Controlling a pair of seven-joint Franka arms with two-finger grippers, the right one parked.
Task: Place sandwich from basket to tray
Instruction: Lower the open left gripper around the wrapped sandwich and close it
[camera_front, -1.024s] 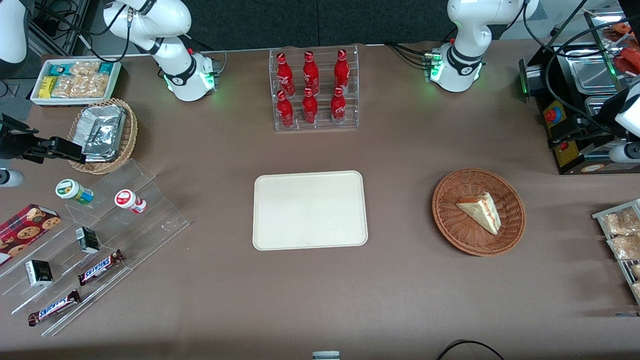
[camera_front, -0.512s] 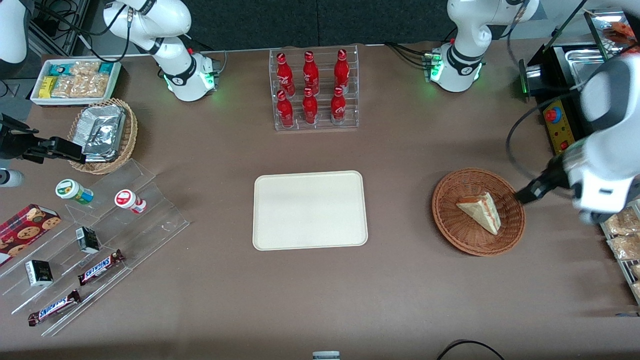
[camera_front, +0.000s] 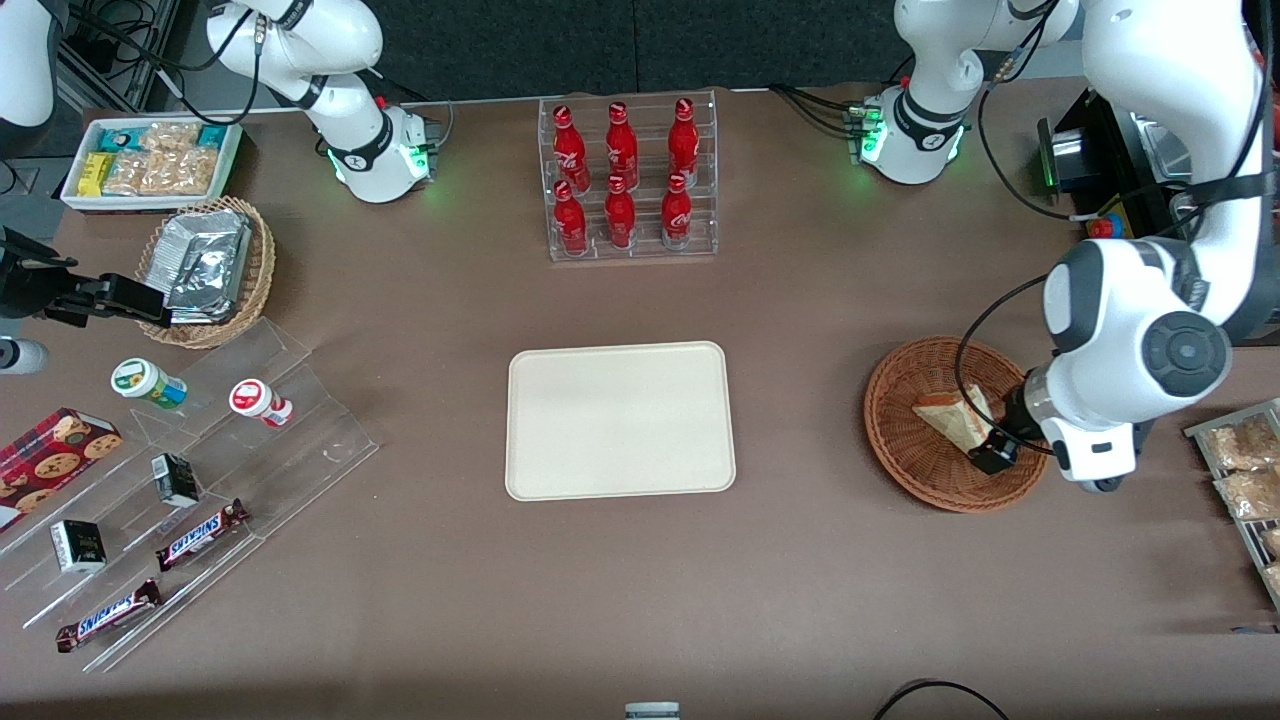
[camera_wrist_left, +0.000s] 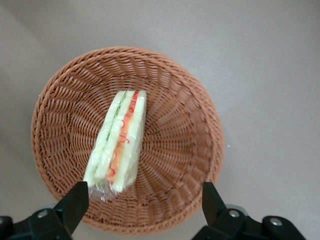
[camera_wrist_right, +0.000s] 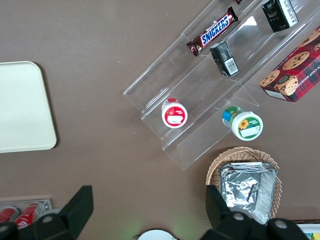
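The sandwich (camera_front: 950, 418), a white bread wedge in clear wrap with red, orange and green filling, lies in the round reddish-brown wicker basket (camera_front: 900, 445). In the left wrist view the sandwich (camera_wrist_left: 117, 142) lies on its side inside the basket (camera_wrist_left: 200, 105). My left gripper (camera_front: 995, 452) hovers over the basket's edge toward the working arm's end, open and empty (camera_wrist_left: 144, 195). One fingertip (camera_wrist_left: 77, 197) is well above the sandwich's wrapped end, the other over the basket rim. The cream tray (camera_front: 620, 420) lies flat mid-table, also in the right wrist view (camera_wrist_right: 22, 107).
A clear rack of red bottles (camera_front: 628, 180) stands farther from the front camera than the tray. Snack packets (camera_front: 1245, 470) and a black machine (camera_front: 1120, 170) sit at the working arm's end. A clear stepped shelf (camera_front: 200, 470), tan foil-packet basket (camera_front: 205, 270) and white snack box (camera_front: 150, 160) are at the parked arm's end.
My left arm has swung in from the working arm's end of the table and come over the basket. The sandwich, basket and tray have not moved.
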